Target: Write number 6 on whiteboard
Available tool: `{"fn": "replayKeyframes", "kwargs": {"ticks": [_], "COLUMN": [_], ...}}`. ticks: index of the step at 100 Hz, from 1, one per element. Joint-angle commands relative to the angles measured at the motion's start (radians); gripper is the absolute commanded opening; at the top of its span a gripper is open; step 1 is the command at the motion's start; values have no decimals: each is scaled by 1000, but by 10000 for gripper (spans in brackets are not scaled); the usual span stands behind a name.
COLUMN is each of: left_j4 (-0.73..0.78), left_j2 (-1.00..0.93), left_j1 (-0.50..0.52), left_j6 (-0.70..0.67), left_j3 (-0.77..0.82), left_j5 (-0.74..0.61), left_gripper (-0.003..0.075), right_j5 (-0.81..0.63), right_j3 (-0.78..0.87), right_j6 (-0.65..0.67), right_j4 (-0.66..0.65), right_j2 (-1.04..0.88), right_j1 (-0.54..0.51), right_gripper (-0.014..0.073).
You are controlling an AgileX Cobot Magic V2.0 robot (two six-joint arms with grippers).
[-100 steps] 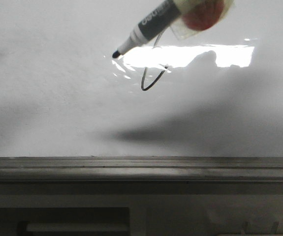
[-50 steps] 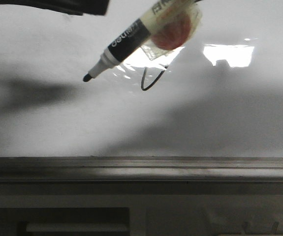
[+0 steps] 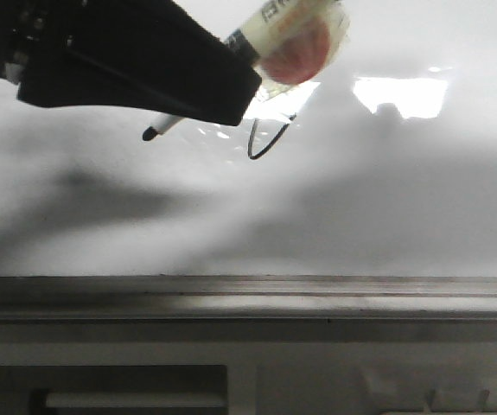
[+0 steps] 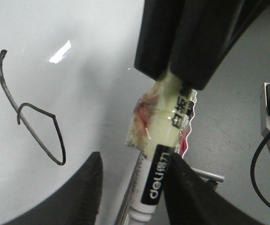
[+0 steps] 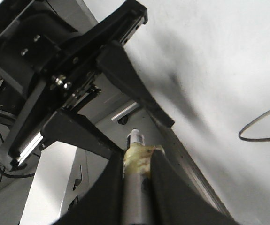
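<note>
Whiteboard (image 3: 386,207) fills upper two-thirds of front view: glossy, smudged, bright glare upper right, dark grey ledge (image 3: 248,298) across lower third. Number 6 (image 3: 265,138) upper centre, thin black stroke. Marker (image 3: 265,39) top centre, tip lower left, clear of board. Right gripper (image 5: 137,176) jaws clamped on marker. Left gripper (image 4: 132,187) jaws spread either side of marker, not closed. Versus half second ago: left gripper now covers upper left, hiding marker barrel.
</note>
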Motion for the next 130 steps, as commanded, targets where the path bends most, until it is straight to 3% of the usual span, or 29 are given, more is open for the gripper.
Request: {"fn": "replayKeyframes", "kwargs": {"ticks": [1, 19, 26, 33, 45, 50, 74, 92, 97, 130], "left_j4": [-33, -33, -33, -33, -33, -32, -91, -450, -516, -516], "left_j2": [-15, -15, -15, -15, -15, -21, -136, -213, -210, -136], "left_j1": [-6, -6, -6, -6, -6, -6, -4, -6, -6, -4], "left_j6": [4, 4, 4, 4, 4, -17, -146, -146, -144, -201], "left_j3": [-35, -35, -35, -35, -35, -35, 48, 124, 127, 108], "left_j5": [-2, -2, -2, -2, -15, -44, -307, -503, -530, -551], "left_gripper": [176, 22, -20, -20, -20, -20, -20, -20, -20, -20], "right_j5": [-11, -11, -9, -4, -25, -38, -40, -108, -115, -115], "right_j3": [-31, -31, -31, -31, -31, -31, -11, 37, 41, 42], "right_j6": [-12, -12, -12, -12, -12, -12, -12, -1, -1, 3], "right_j4": [50, 50, 50, 50, 50, 50, 50, 50, 55, 57], "right_j2": [-12, -12, -12, -12, -12, -16, -109, -207, -218, -223], "right_j1": [4, 4, 4, 4, 4, 1, -120, -155, -155, -155], "right_gripper": [-50, -47, -1, 121, 431, 489, 466, 466, 466, 466]}}
